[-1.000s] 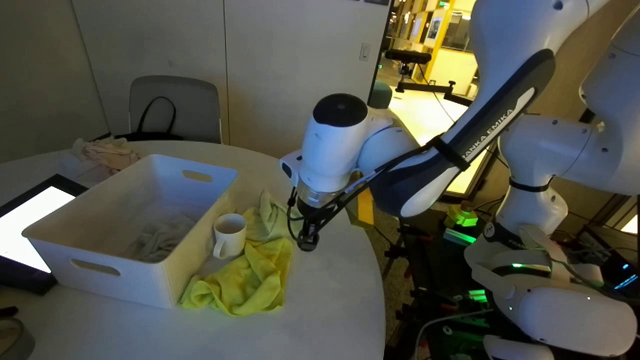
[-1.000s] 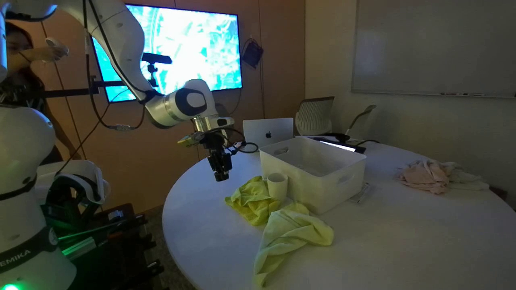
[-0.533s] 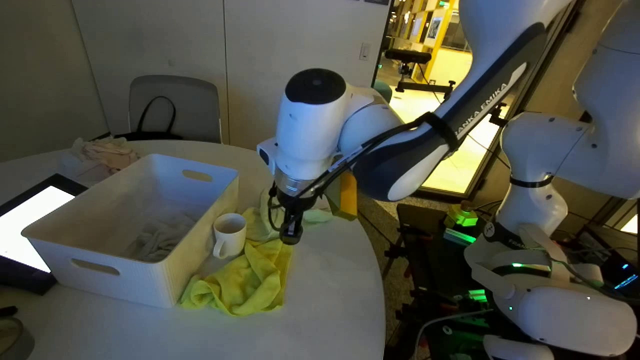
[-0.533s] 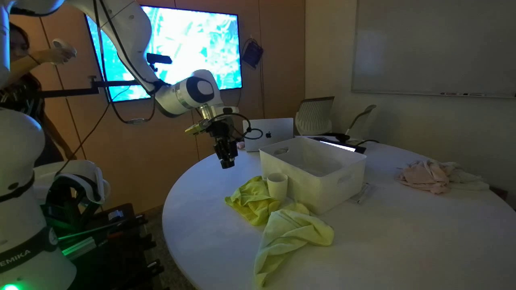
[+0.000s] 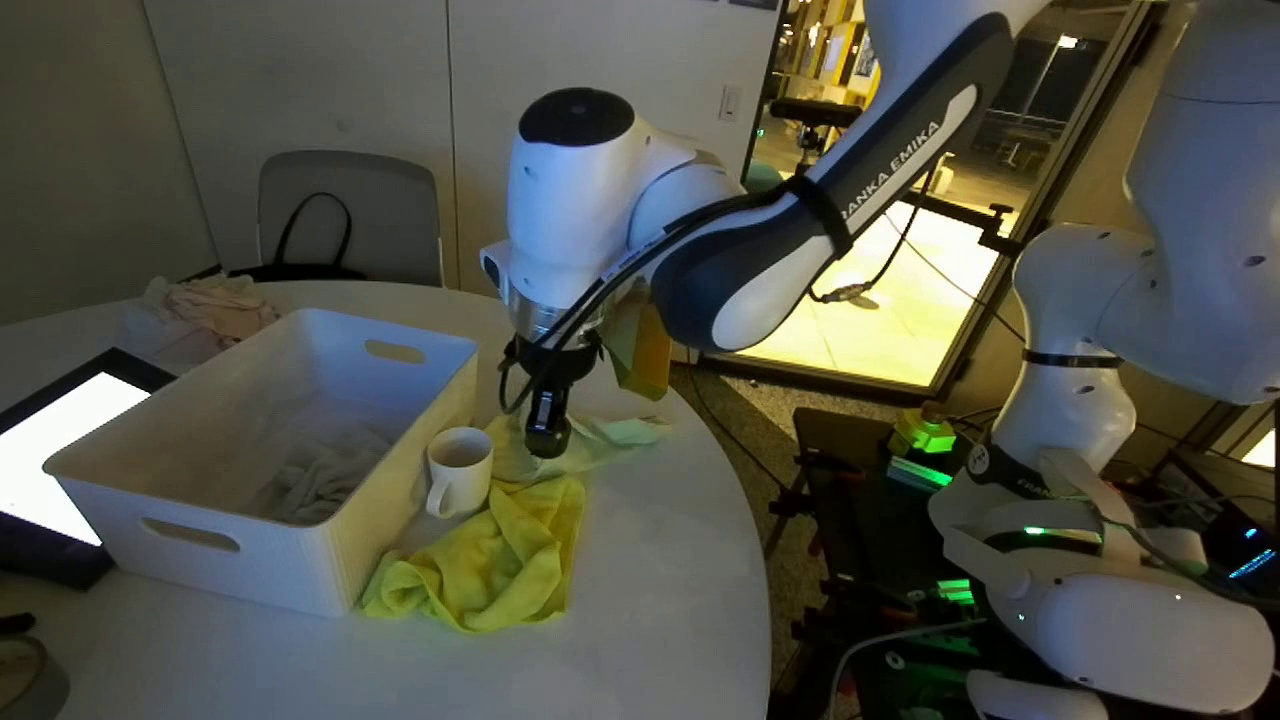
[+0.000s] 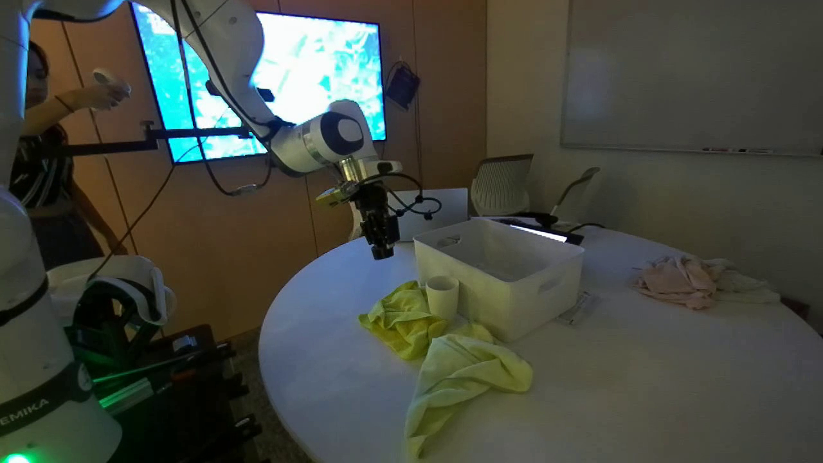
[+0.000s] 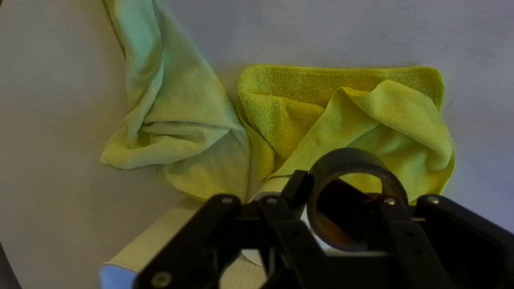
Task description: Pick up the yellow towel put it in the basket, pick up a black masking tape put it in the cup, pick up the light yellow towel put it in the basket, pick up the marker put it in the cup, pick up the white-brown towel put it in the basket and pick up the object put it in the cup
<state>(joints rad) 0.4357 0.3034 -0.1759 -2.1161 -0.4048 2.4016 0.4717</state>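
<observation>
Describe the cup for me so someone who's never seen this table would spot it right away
Find the large white tub on the white table. Beside one of its long sides, next to the bright yellow towel and pale yellow towel, stands the small white cup, open end up. A round body and looped handle set it apart from the rectangular tub and the crumpled towels.

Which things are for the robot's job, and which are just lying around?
For the job:
basket
cup
black tape
yellow towel
light yellow towel

Just lying around:
laptop
bag
chair
</observation>
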